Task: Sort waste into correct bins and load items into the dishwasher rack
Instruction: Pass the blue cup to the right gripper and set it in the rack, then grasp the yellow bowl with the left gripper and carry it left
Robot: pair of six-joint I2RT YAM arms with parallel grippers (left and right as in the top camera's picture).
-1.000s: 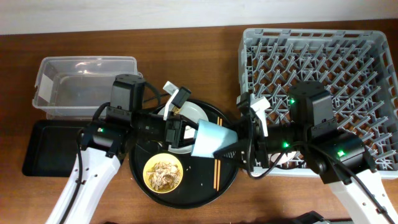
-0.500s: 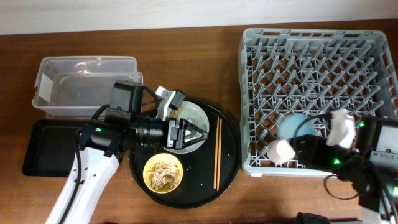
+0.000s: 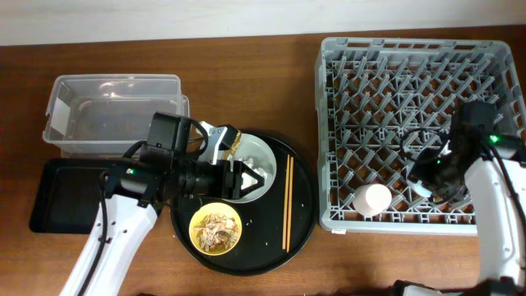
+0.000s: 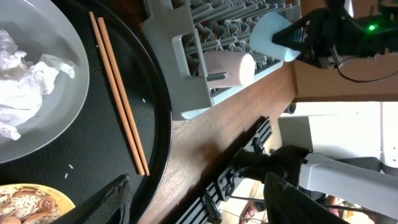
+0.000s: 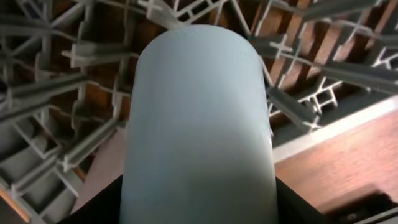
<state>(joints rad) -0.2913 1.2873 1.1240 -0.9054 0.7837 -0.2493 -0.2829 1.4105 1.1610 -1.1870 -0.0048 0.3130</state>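
the light-blue cup (image 5: 199, 124) is being gripped by the right jaws, risking being tipped by rack pegs (image 5: 292, 107) beneath; left jaws wide.

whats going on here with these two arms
The right gripper holds the light-blue cup over the dishwasher rack, where a pink cup already lies. The left gripper hangs open over the grey plate of crumpled tissue on the round black tray. The yellow bowl of food scraps and the chopsticks sit on that tray too.
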